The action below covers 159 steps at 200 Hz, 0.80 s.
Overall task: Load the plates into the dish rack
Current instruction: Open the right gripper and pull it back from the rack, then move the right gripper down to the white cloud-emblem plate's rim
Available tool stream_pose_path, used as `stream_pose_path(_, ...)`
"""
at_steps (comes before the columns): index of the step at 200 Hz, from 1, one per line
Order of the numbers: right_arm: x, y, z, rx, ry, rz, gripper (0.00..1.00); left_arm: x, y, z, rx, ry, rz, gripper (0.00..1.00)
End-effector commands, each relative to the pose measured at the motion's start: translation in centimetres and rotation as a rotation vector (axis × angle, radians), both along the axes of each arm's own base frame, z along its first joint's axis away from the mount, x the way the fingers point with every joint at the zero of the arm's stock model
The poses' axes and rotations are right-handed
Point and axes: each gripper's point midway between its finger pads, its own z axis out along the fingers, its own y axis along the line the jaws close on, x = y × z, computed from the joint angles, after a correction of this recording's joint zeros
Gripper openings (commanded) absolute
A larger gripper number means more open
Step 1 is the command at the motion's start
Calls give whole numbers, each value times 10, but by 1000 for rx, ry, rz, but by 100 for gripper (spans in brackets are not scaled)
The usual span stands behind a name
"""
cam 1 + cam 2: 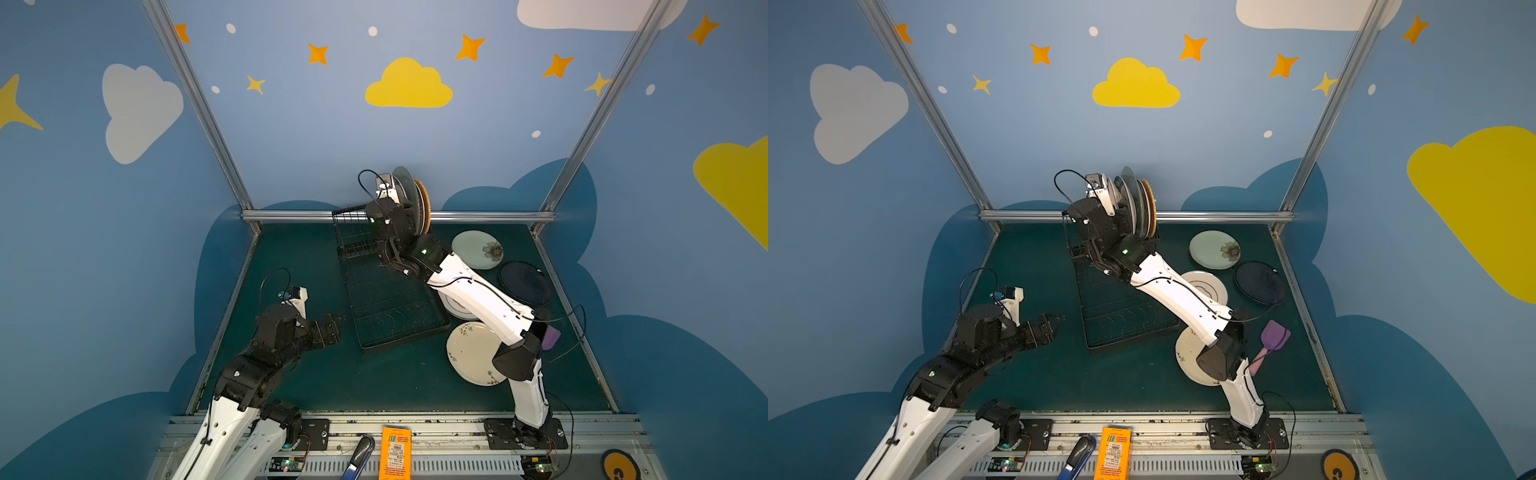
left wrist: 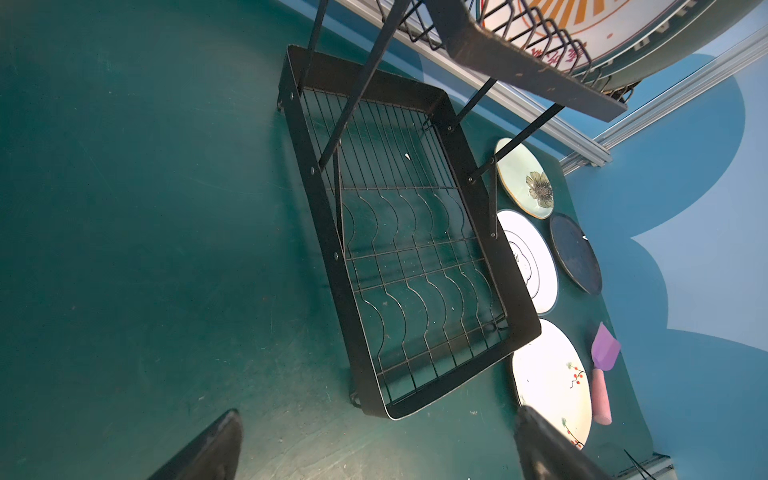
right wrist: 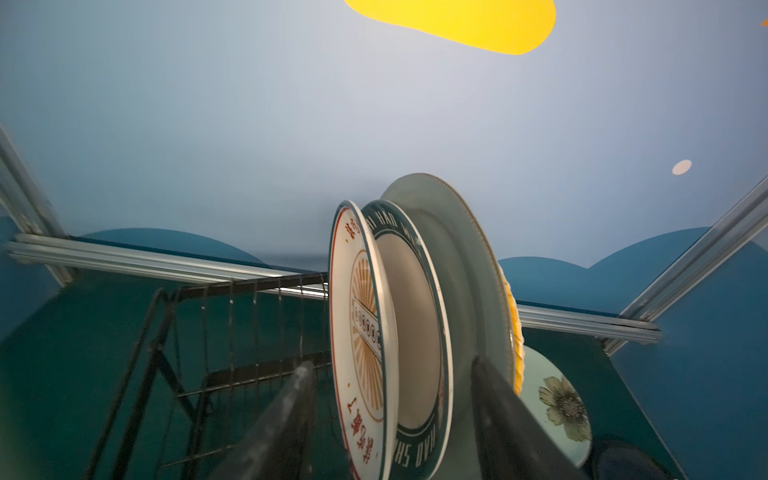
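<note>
The black wire dish rack (image 1: 432, 309) (image 2: 316, 195) lies mid-table, its raised basket (image 1: 353, 232) at the far end. Several plates stand on edge in the basket (image 1: 409, 195) (image 1: 1138, 199): a sunburst plate (image 3: 361, 332), a lettered-rim plate (image 3: 419, 332), a pale green one (image 3: 465, 270) and an orange one (image 3: 513, 332). My right gripper (image 3: 392, 365) is open, its fingers straddling the sunburst and lettered plates with gaps on both sides. My left gripper (image 1: 338, 322) (image 2: 378, 415) hangs open and empty left of the rack's tray.
Right of the rack, plates lie flat: pale green floral (image 1: 476, 249), dark navy (image 1: 524, 282), white (image 2: 530, 262) partly under my right arm, and cream floral (image 1: 471, 353). A purple spatula with a pink handle (image 1: 1273, 338) lies near the right edge.
</note>
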Motion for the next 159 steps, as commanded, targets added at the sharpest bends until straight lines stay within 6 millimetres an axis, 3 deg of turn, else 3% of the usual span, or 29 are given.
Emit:
stream_pose_path(1,-23,-15,38,32,-23,77,69,-3,2,-2,14,-4,-5,100)
stream_pose_path(38,-49,-52,47,12,9,169,83,-5,-1,1,-4,-23,-24,100)
stream_pose_path(72,-67,-104,18,59,128,240,86,-7,-3,4,-19,-34,-36,100)
stream_pose_path(107,-78,-172,-39,194,278,205,88,-8,-5,6,-26,-42,-43,100)
stream_pose_path(127,-81,-207,-87,275,398,153,88,-8,-5,6,-29,-43,-44,100)
stream_pose_path(159,-86,-253,-183,455,598,56,89,-9,-6,8,-37,-51,-52,100)
